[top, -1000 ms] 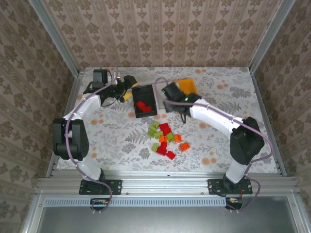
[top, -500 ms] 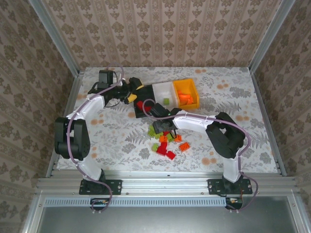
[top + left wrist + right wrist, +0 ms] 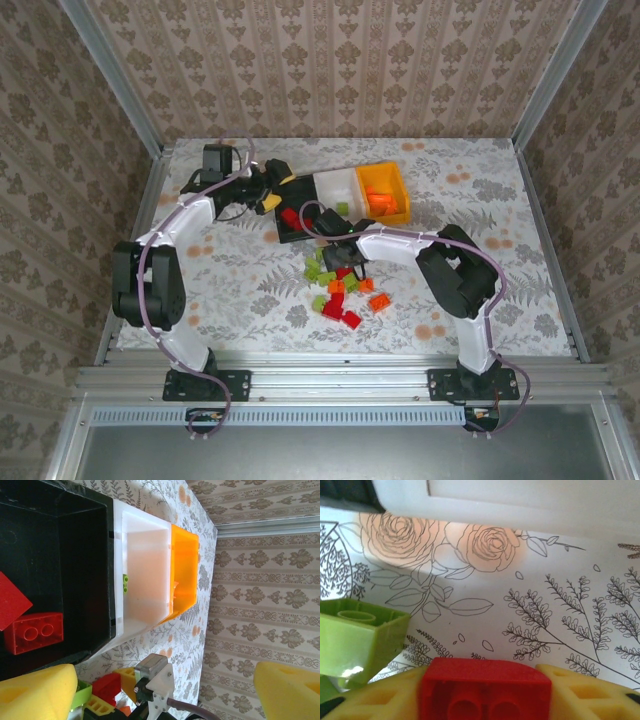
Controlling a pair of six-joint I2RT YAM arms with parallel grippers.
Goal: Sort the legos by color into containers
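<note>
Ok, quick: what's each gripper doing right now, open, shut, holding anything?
Left gripper: open, nothing between its fingers.
Right gripper: closed on a red lego.

Looks down over the table (image 3: pixel 240 290) from high behind its near edge; left wrist, close, sideways into the three bins (image 3: pixel 142 570), shared with overhead; right wrist, low over the table, against a red brick (image 3: pixel 485 687)

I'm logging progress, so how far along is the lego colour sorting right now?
Done: two red studded bricks in the black plastic bin, one lime brick in the white bin, orange bricks in the orange bin. In hand: right gripper clamps a red brick. Left: the mixed pile on the table.
</note>
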